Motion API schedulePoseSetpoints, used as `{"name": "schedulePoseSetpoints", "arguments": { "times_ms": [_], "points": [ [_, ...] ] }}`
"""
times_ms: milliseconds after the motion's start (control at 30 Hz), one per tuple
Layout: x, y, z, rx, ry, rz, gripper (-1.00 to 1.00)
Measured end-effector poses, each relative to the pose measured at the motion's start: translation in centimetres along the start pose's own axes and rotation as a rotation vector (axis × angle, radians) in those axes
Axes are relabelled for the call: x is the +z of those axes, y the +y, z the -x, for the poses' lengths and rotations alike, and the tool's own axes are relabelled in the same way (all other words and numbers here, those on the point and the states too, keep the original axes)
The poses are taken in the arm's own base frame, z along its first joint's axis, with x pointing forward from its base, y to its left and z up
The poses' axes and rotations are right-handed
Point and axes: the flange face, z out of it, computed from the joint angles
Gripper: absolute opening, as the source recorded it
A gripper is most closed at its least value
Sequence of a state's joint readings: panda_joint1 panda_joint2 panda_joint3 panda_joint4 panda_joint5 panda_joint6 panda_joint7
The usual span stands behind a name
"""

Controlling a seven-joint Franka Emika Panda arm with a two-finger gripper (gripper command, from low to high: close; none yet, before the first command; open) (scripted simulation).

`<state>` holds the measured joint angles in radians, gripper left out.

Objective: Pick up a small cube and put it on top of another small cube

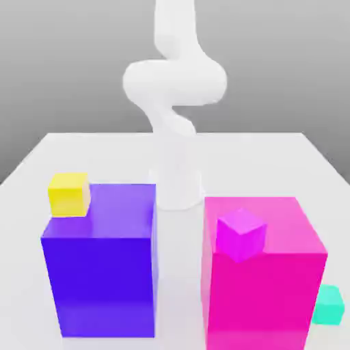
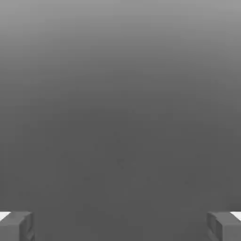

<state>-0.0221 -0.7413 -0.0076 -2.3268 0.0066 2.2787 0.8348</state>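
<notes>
A white tabletop [image 1: 273,154] is seen in the exterior view, with the white, rounded robot arm [image 1: 174,82] rising behind two large blocks. The lower part of the arm is seen in the gap between them. A large, glossy purple block [image 1: 102,273] is placed toward the exterior view's left, and a large, glossy pink block [image 1: 263,294] toward the exterior view's right; the two are kept apart by a narrow strip of table.

A small, plain, smooth yellow cube [image 1: 69,194] is found at the far upper corner of the purple block, on the exterior view's left side, overlapping that block's top edge. Whether it is resting on the block or is placed behind it cannot be told, but its hue is pure yellow, not lime.

A small magenta cube [image 1: 240,234] is seen against the top front edge of the pink block. A small teal cube [image 1: 329,305] is seen low down, just beside the pink block on the exterior view's right and partly hidden by it.

In the hand view the gripper [image 2: 120,228] is shown released: its two grey fingertips [image 2: 16,226] are spread wide apart, with nothing held between them and a plain grey background beyond
</notes>
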Motion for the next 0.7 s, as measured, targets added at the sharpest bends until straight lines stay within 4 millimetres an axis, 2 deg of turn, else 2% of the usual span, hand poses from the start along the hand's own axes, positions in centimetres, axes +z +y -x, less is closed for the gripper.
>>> {"name": "schedulePoseSetpoints", "arguments": {
  "times_ms": [67, 167, 367, 467, 567, 700],
  "points": [
    [3.7, 2.5, -1.4, 0.079, -0.037, 0.081, 0.00],
    [8.6, 7.3, -3.5, 0.210, -0.084, 0.195, 0.00],
    [16.0, 19.5, -6.0, 0.499, -0.180, 0.397, 0.00],
    [18.6, 26.2, -6.0, 0.654, -0.231, 0.484, 0.00],
    [20.5, 32.9, -5.1, 0.813, -0.283, 0.560, 0.00],
    [22.5, 38.8, -2.2, 0.924, -0.284, 0.631, 0.00]
  ]
}}
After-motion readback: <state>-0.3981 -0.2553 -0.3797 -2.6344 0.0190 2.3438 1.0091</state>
